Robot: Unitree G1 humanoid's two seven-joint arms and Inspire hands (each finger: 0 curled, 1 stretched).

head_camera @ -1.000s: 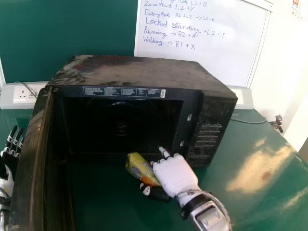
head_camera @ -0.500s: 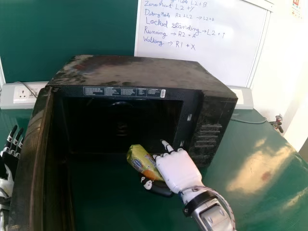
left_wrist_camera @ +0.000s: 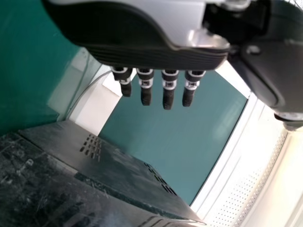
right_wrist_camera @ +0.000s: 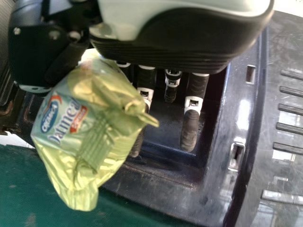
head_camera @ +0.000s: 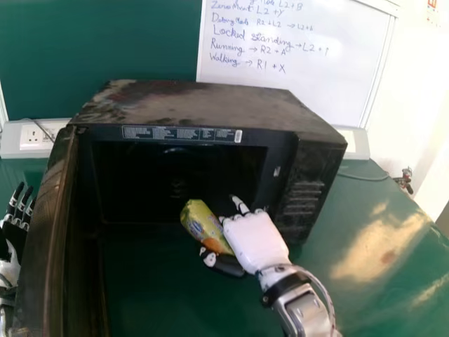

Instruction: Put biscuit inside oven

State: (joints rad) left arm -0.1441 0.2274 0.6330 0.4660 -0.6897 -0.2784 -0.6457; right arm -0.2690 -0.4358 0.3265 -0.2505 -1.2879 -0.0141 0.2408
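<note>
The right hand [head_camera: 256, 239] has its thumb and fingers partly closed around the biscuit packet [head_camera: 203, 225], with the packet between them. Some of its fingers [right_wrist_camera: 191, 127] reach out fairly straight past the packet toward the cavity. The packet lies on the thumb side of that hand, tilted, its far end leaning away toward the oven opening. Its wrapper is glossy yellow-green, crinkled all over, with sharp creases and a crimped end drawn into a small pointed tip. A blue oval emblem edged in red sits beside pale blue lettering and a small red patch, and an orange patch shows low on the pack, near the thumb.

The open oven door [head_camera: 42, 210] stands well to the left of the right hand. Past the door, farther left, the left hand [head_camera: 12, 235] has its fingers extended and slightly spread, holding nothing.

Just beyond the right hand is the black oven [head_camera: 189, 105], its top scuffed and dusty, its cavity dark, with the vented side panel to the hand's right. The shiny green table [head_camera: 379, 239] extends under and around it. Farthest from the hand, behind the oven, are a socket panel [head_camera: 31, 135], a green board [head_camera: 98, 56] and a whiteboard [head_camera: 295, 84] with handwriting.
</note>
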